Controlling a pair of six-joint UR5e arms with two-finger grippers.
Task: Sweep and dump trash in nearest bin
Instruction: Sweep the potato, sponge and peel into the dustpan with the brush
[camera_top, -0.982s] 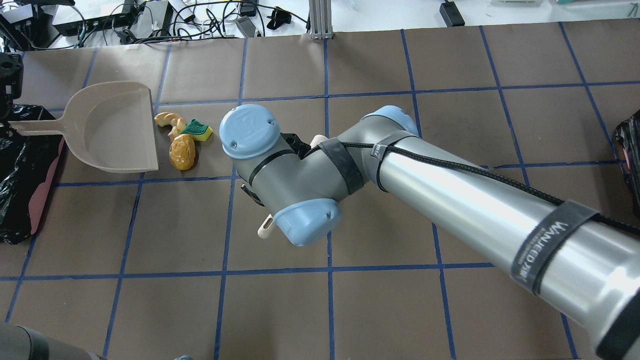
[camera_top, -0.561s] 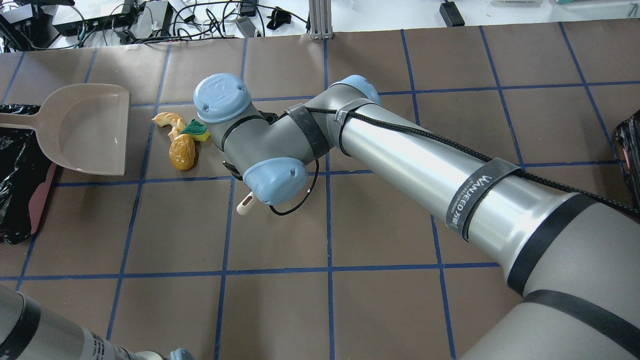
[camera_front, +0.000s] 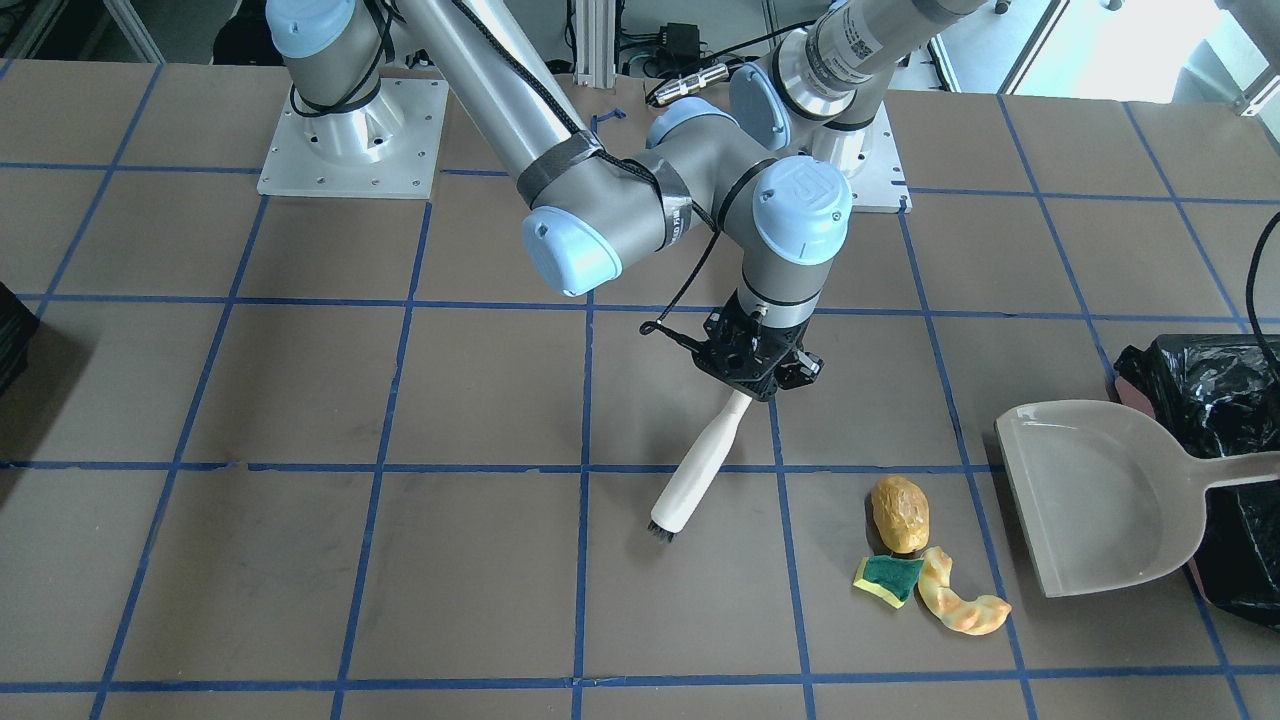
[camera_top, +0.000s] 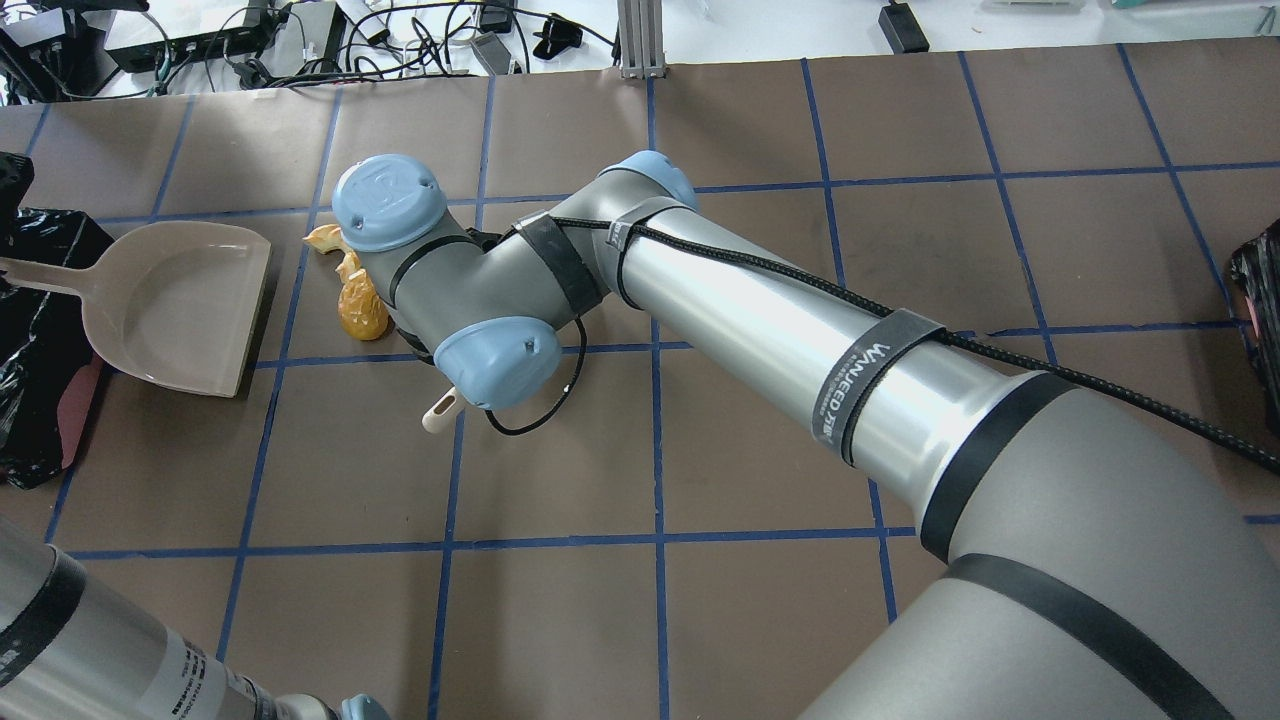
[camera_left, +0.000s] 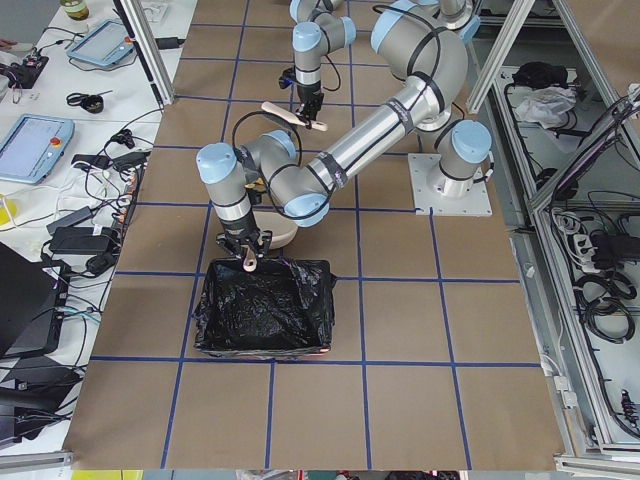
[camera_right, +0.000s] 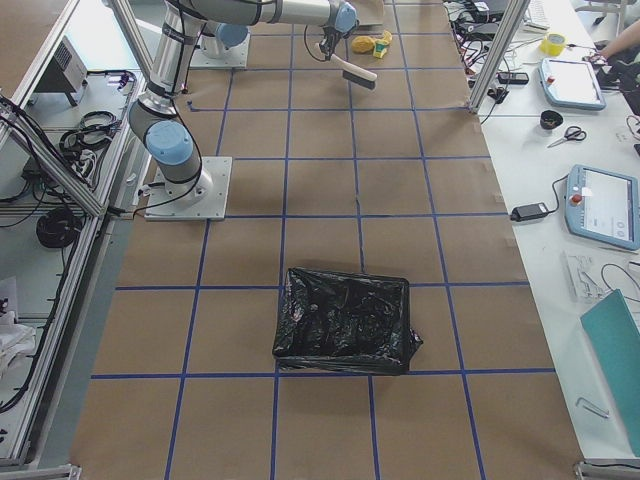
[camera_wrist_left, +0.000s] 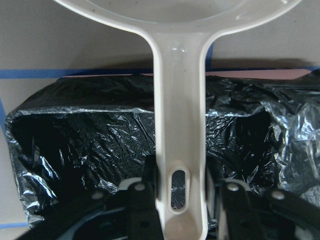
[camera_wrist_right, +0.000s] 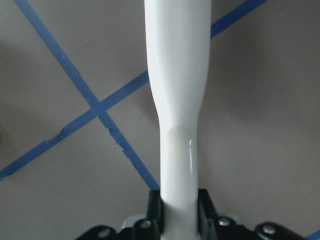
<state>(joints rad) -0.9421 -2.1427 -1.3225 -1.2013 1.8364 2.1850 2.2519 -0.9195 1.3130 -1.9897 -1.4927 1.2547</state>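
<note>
While the right gripper (camera_front: 748, 385) clamps the thin end of the white brush (camera_front: 700, 462), jaws drawn narrow on the handle, the brush slants down toward the table's far edge with its dark bristles lowest; whether they touch the table (camera_front: 300, 560) cannot be told. The trash (camera_top: 362, 312) lies in the table's far half, toward its left edge, well clear of those jaws: it sits past the bristle end on the left-edge side, with bare table between. The brown potato-like lump (camera_front: 900, 512) is nearest the robot, the green-and-yellow sponge piece (camera_front: 887, 580) lies just beyond it, and the pale curved pastry-like piece (camera_front: 962, 602) lies beside the sponge piece, closest to the dustpan (camera_front: 1090, 500). The dustpan's open mouth faces the three items; the pastry-like piece is near its lip but apart. The left gripper (camera_wrist_left: 180, 202) holds the end of the dustpan's handle, jaws closed on it at either side of the hanging slot. That handle reaches over the bin (camera_wrist_left: 90, 135), whose black bag and pinkish wall stand near the table's left edge, so the whole dustpan lies between the left jaws and the trash.
</note>
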